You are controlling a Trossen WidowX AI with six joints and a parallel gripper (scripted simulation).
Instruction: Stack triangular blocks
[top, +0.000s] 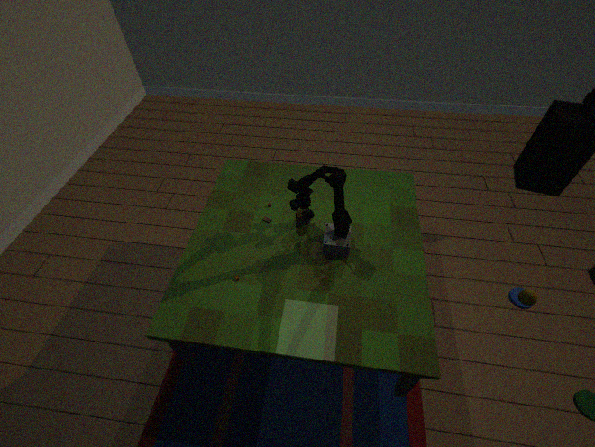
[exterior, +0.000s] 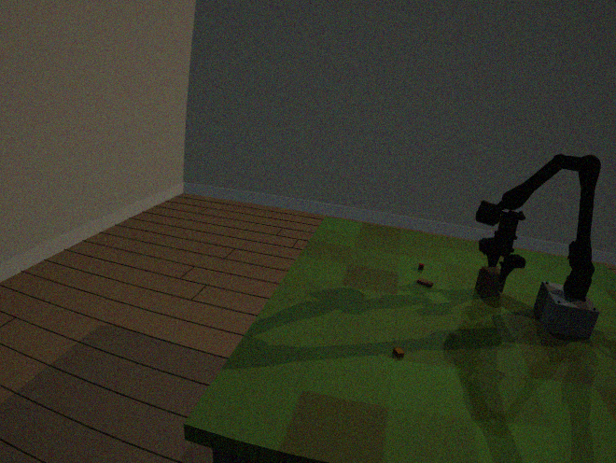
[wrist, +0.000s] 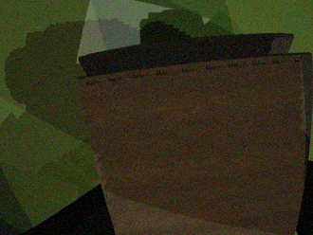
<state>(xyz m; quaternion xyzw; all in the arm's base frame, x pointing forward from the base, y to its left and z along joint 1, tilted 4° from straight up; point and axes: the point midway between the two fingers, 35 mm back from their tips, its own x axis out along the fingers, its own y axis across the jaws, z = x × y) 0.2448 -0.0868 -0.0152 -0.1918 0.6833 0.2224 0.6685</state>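
Note:
My gripper [top: 302, 214] [exterior: 497, 274] is shut on one triangular block [wrist: 194, 142], whose broad brown face fills much of the wrist view. The other triangular block [wrist: 175, 58] shows as a dark strip just beyond the held block's top edge, nearly parallel to it but not in line at the ends. In the top and exterior views the two blocks overlap into one brown and dark shape low over the table [top: 379, 206] [exterior: 323, 318]. The sloped faces are hidden, and I cannot tell whether they touch all along.
A small red cube [top: 269, 205] [exterior: 420, 266] and a small brownish bar [top: 267, 220] [exterior: 424, 283] lie left of the blocks. An orange block [top: 236, 278] [exterior: 398, 353] lies nearer the front. The arm's pale base [top: 336, 243] [exterior: 565, 312] stands close on the right.

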